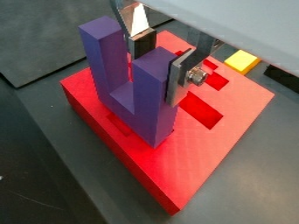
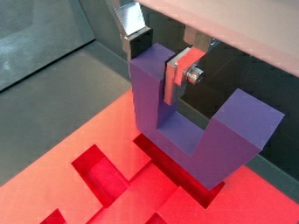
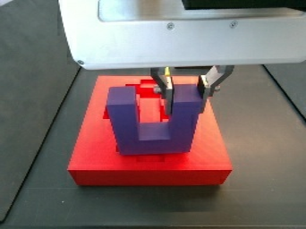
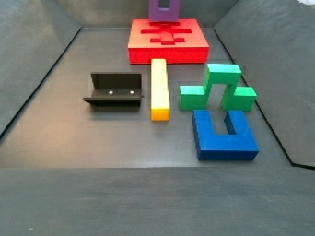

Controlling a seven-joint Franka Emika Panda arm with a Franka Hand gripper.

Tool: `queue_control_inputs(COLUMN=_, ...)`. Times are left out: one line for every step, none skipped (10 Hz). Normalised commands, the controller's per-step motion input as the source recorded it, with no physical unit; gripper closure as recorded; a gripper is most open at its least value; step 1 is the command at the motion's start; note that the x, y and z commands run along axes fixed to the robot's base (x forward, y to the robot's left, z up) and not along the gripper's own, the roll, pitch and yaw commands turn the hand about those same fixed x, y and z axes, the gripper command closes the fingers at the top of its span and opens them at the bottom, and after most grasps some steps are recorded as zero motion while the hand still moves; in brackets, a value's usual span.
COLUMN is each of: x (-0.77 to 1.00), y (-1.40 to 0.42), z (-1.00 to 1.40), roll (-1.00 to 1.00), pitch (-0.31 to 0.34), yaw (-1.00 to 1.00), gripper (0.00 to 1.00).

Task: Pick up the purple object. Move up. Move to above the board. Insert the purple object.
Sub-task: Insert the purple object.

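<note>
The purple object [image 1: 140, 101] is a U-shaped piece held upright above the board [image 1: 198, 157], a large red slab with brighter red cut-outs. Its base is still above a cut-out in a wrist view [image 2: 216, 140]. My gripper [image 1: 162, 59] is above the board, and its two silver fingers clasp the top of one upright arm, one plate on each side. One side view shows the same: the gripper [image 3: 189, 87] holds the right arm of the purple object [image 3: 149, 134] above the board [image 3: 149, 170]. The far side view shows only the purple object [image 4: 164, 9] above the board [image 4: 142, 51].
On the grey floor in front of the board lie a yellow bar [image 4: 159, 88], a green block [image 4: 219, 88] and a blue piece [image 4: 226, 134]. The black fixture [image 4: 113, 89] stands left of the yellow bar. Grey walls bound the floor.
</note>
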Motion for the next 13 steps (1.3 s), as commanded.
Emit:
queue_control_inputs(x=0.15, y=0.25, z=-0.03, roll=0.0, pitch=0.074, yaw=-0.16, gripper=1.0)
queue_control_inputs(x=0.1, y=0.21, z=-0.11, roll=0.0, pitch=0.026, yaw=-0.14, gripper=1.0)
queue_control_inputs(x=0.04, y=0.05, z=-0.14, roll=0.0, pitch=0.0, yaw=-0.1, gripper=1.0)
queue_control_inputs(x=0.0, y=-0.06, z=-0.2, roll=0.0, pitch=0.0, yaw=0.0, gripper=1.0)
queue_control_inputs(x=-0.07, y=-0.11, z=-0.15, roll=0.0, pitch=0.0, yaw=0.0, gripper=1.0)
queue_control_inputs(x=-0.04, y=-0.11, z=-0.14, roll=0.0, pitch=0.0, yaw=0.0, gripper=1.0)
queue_control_inputs(x=-0.05, y=-0.06, z=-0.11, roll=0.0, pitch=0.0, yaw=0.0, gripper=1.0)
queue_control_inputs(x=-0.09, y=0.0, z=-0.06, roll=0.0, pitch=0.0, yaw=0.0, gripper=1.0)
queue_control_inputs(x=-0.04, y=0.06, z=-0.1, roll=0.0, pitch=0.0, yaw=0.0, gripper=1.0)
queue_control_inputs(x=0.0, y=0.12, z=-0.11, roll=0.0, pitch=0.0, yaw=0.0, gripper=1.0)
queue_control_inputs(x=-0.04, y=0.12, z=-0.08, roll=0.0, pitch=0.0, yaw=0.0, gripper=1.0)
queue_control_inputs(x=-0.21, y=0.0, z=-0.07, roll=0.0, pitch=0.0, yaw=0.0, gripper=1.0)
queue_control_inputs(x=-0.23, y=0.01, z=-0.07, roll=0.0, pitch=-0.02, yaw=0.0, gripper=1.0)
